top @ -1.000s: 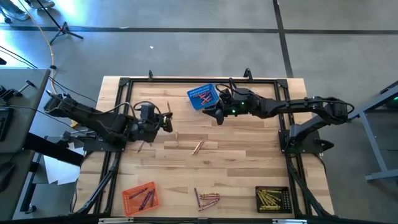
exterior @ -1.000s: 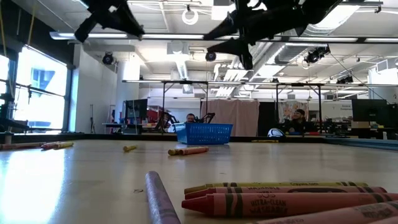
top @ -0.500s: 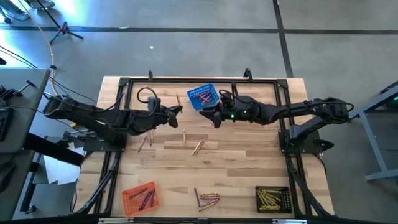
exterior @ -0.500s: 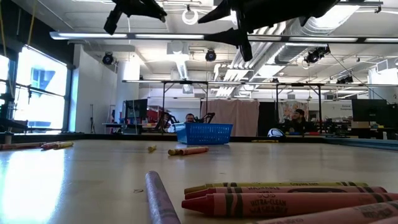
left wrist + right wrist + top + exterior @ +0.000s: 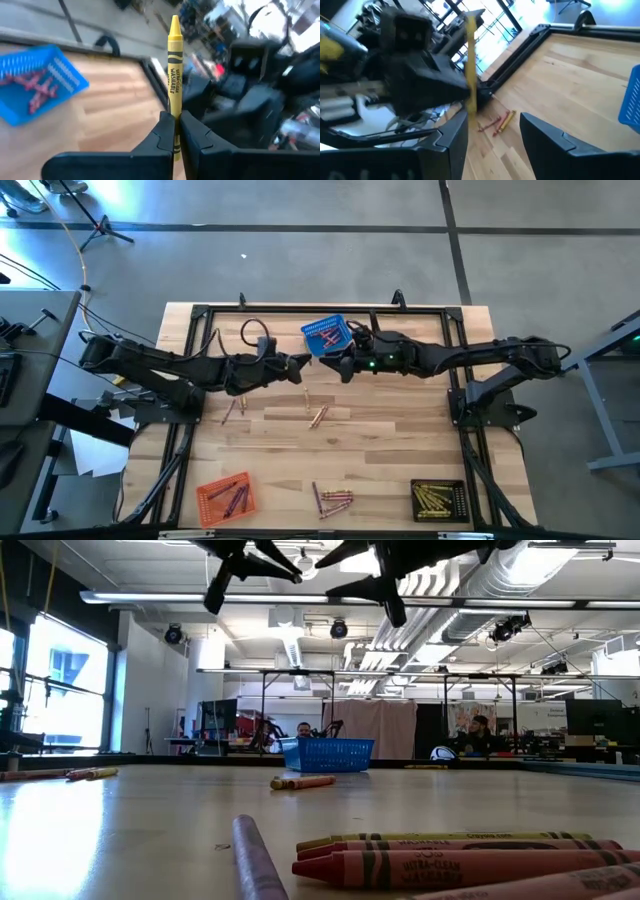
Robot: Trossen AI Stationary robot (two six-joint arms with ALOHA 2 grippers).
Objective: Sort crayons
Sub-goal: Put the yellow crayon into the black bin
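Left gripper (image 5: 176,131): shut tight on a yellow crayon (image 5: 174,75), gripped at its lower end, the tip standing out beyond the fingertips. Raised over the far middle of the table (image 5: 400,450).

Right gripper (image 5: 492,132): jaws part open, nothing between them. It faces the left gripper at close range, and the yellow crayon stands just in front of its left finger (image 5: 451,145) (contact cannot be told from these views).

Blue basket (image 5: 325,337): just beyond the two grippers, on the table, with red crayons (image 5: 40,90) lying inside.

Loose crayons on the table, from the grippers outward:
- one short crayon (image 5: 305,398) just below the left gripper in the high view;
- a reddish pair (image 5: 318,417) a little further toward the table's near side;
- a few thin ones (image 5: 232,410) under the left arm's forearm.

Well apart from both grippers, along the table's near edge:
- orange basket (image 5: 226,496) holding purple crayons (image 5: 236,498);
- a loose bundle of purple, pink and yellow-green crayons (image 5: 450,860) lying side by side, close to the low camera;
- black basket (image 5: 438,500) filled with yellow crayons (image 5: 432,500).

Beyond the table: two people (image 5: 483,732) seated at benches far back in the room.
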